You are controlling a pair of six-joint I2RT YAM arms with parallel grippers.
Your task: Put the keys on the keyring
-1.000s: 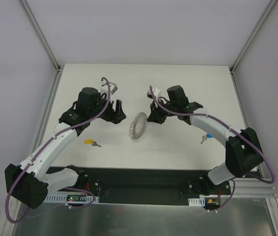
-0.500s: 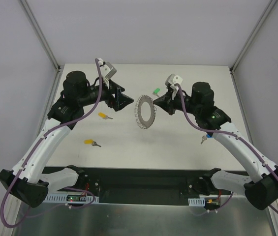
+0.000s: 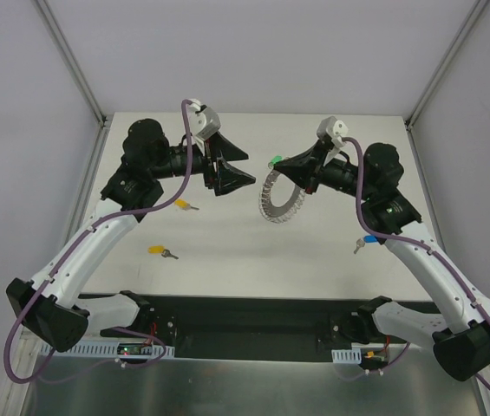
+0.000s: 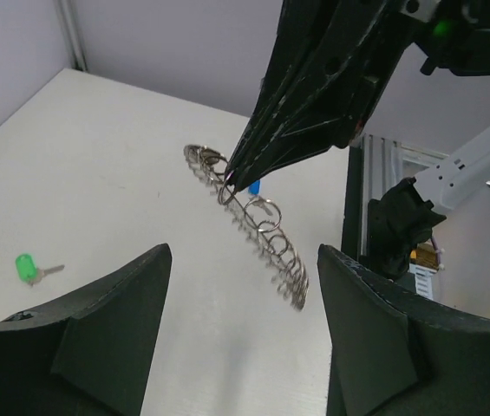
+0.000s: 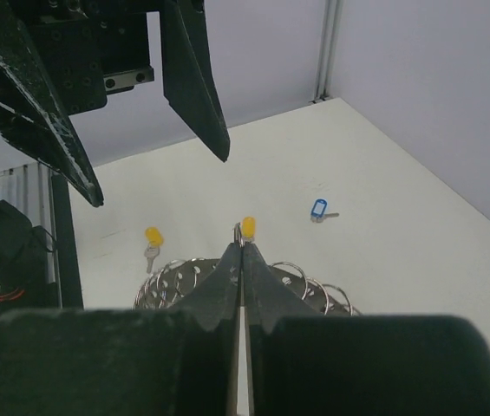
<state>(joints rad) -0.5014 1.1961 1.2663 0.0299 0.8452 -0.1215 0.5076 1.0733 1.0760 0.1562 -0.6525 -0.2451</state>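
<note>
Nearest the arm bases, two keys lie flat on the table (image 3: pixel 227 269). An orange-yellow key (image 3: pixel 160 251) is on the left, with its head to the left and its shaft pointing right. A blue key (image 3: pixel 364 242) is on the right beside the right arm, and its shaft slants toward the near-left. A little farther in, a yellow key (image 3: pixel 180 204) lies by the left arm, head left and shaft right.

Beyond these, the keyring (image 3: pixel 267 201) hangs in the air over the middle of the table. The right gripper (image 3: pixel 276 170) has its fingers pressed tight together on one wire loop at the ring's upper edge, and the ring dangles from that pinch. The ring is steeply tilted, so from above it reads as an open oval. In the left wrist view it is almost edge-on, and its long axis slants from the pinch at upper left down to lower right.

The left gripper (image 3: pixel 250 169) is raised off the table just left of the ring and apart from it. Its fingers are spread wide around nothing, with the tips pointing toward the ring.

Farther back, a green key (image 3: pixel 274 160) lies on the table past the right gripper's tip. In the left wrist view its head is to the left and its shaft to the right. A blue-rimmed key (image 5: pixel 318 209) shows only in the right wrist view, flat on the table beyond the left gripper's fingers, with its shaft pointing right in that view
</note>
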